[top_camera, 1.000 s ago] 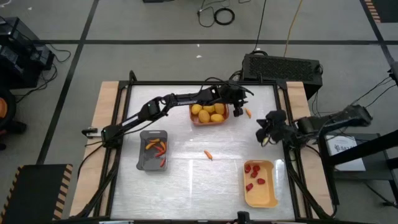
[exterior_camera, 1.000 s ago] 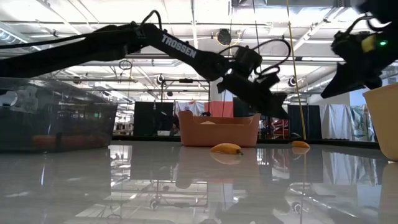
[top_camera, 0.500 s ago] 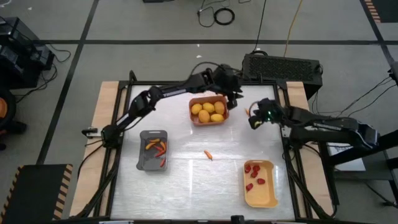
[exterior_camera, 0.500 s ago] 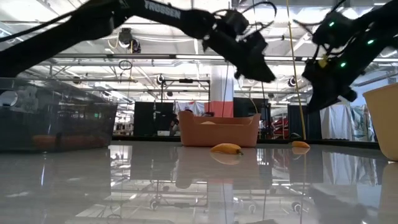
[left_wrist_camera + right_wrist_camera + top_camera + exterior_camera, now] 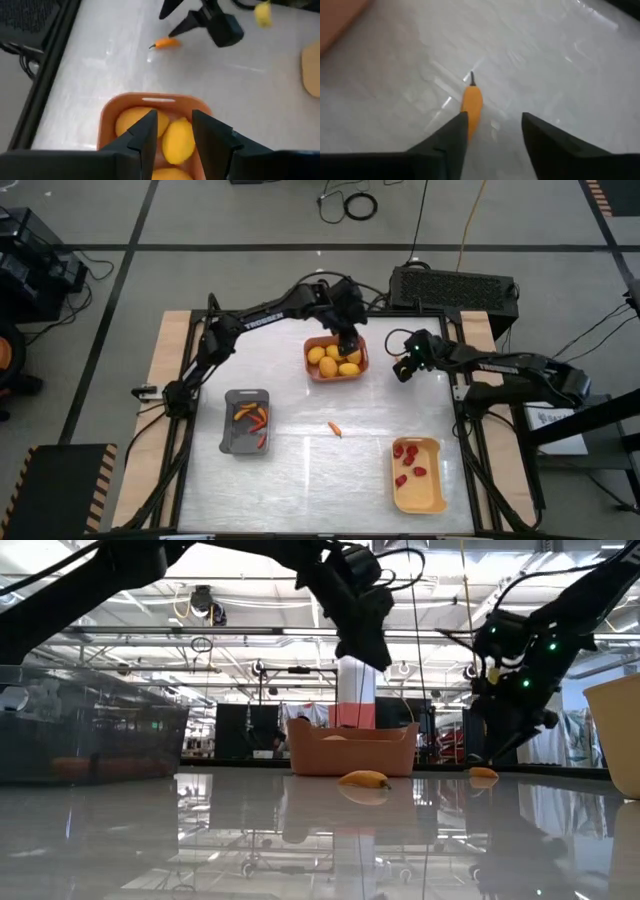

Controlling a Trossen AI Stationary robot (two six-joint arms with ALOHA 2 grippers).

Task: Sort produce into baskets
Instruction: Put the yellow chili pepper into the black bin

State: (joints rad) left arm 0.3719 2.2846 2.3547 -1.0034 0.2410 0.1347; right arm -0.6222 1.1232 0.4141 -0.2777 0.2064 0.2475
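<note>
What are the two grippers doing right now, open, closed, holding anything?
Left gripper: open, empty, above the orange basket.
Right gripper: open, empty, over an orange chili on the table.

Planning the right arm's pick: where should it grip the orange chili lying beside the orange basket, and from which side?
Grip the orange chili at its thicker mid-body, coming straight down from above, fingers across its long axis. It lies flat and apart from the orange basket, and its stem end tapers. The right gripper, open, is nearly lined up but offset sideways.

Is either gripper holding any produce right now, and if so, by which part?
Nothing is held. The right gripper is open, above the orange chili piece on the table. The left gripper is empty over the orange basket.
</note>
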